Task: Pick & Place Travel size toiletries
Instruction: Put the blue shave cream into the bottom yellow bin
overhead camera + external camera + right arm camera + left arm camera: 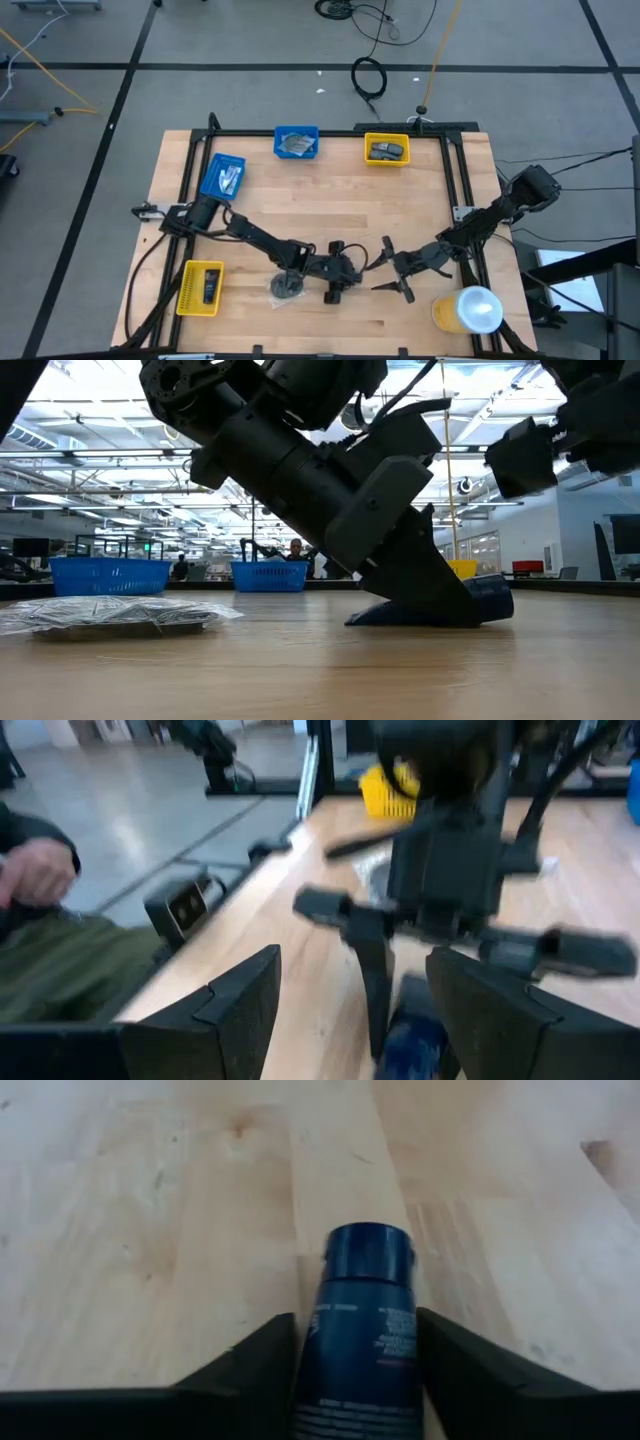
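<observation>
A dark blue oblong bottle (365, 1330) lies on its side on the wooden table, between the fingers of my left gripper (357, 1325), which is shut on it near the table's middle front (336, 282). My right gripper (392, 268) hangs open just to the right of it, touching nothing, and faces the left gripper and the bottle (412, 1038). A round dark-grey pad in clear wrap (288, 286) lies flat on the table to the left of the left gripper; the low view shows the pad (115, 615) too. My left gripper pinches the bottle's body (350, 1370) between its two fingers (262, 1360), one on each long side. The fingers slant down from the table's left and lie along the bottle. The bottle rests on the table, its cap end (492, 600) sticking out past the fingertips.
Two blue bins (222, 176) (296, 142) and a yellow bin (387, 150) stand toward the far side, each holding small items. Another yellow bin (200, 288) is at the near left. A large yellow-and-white cylinder (470, 310) stands at the near right. A person's hand (35, 870) shows beyond the table edge.
</observation>
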Robot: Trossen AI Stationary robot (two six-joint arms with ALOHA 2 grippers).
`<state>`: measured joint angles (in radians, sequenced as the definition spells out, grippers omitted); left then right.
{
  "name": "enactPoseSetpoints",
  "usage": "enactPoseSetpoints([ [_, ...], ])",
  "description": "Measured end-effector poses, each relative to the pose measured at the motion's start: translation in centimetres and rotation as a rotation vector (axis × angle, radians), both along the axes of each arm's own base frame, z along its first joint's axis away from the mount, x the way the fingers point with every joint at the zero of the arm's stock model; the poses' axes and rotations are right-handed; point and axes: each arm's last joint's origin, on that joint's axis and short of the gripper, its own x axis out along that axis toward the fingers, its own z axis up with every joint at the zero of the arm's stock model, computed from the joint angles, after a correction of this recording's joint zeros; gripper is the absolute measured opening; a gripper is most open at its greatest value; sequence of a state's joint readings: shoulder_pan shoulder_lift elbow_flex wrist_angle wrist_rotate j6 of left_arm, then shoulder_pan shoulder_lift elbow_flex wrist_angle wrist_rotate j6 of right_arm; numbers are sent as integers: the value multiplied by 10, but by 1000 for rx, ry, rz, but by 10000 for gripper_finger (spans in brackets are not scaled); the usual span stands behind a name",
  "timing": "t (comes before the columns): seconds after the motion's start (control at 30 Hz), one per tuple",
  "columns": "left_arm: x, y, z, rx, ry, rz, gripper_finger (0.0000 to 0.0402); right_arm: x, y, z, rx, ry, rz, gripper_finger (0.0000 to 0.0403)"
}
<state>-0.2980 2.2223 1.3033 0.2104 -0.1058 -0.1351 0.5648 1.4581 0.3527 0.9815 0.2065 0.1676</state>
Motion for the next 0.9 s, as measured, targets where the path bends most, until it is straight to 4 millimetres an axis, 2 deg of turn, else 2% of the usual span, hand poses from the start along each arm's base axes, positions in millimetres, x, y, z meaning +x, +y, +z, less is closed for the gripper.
enactPoseSetpoints([
  [0.13, -1, -3, 0, -7, 2, 13, 129, -4, -3, 16, 26, -49, -2, 242],
  [0.23, -3, -4, 4, -9, 3, 28, 91, -11, -6, 31, 51, -76, -3, 242],
  [0.37, -8, -6, 16, 5, 12, 73, 74, -26, -6, 48, 51, -113, -54, 242],
  [0.47, -17, -11, 37, 43, 19, 133, 79, -38, -3, 55, 20, -132, -105, 242],
  [0.57, -33, -17, 67, 65, 23, 225, 85, -46, 1, 58, -7, -145, -133, 242],
  [0.7, -65, -29, 99, 67, 89, 339, 86, -49, 5, 58, -27, -158, -157, 242],
  [0.83, -109, -45, 130, -22, 179, 436, 87, -50, 5, 58, -26, -159, -155, 242],
  [0.9, -133, -54, 139, -60, 249, 486, 87, -50, 5, 58, -26, -160, -155, 242],
])
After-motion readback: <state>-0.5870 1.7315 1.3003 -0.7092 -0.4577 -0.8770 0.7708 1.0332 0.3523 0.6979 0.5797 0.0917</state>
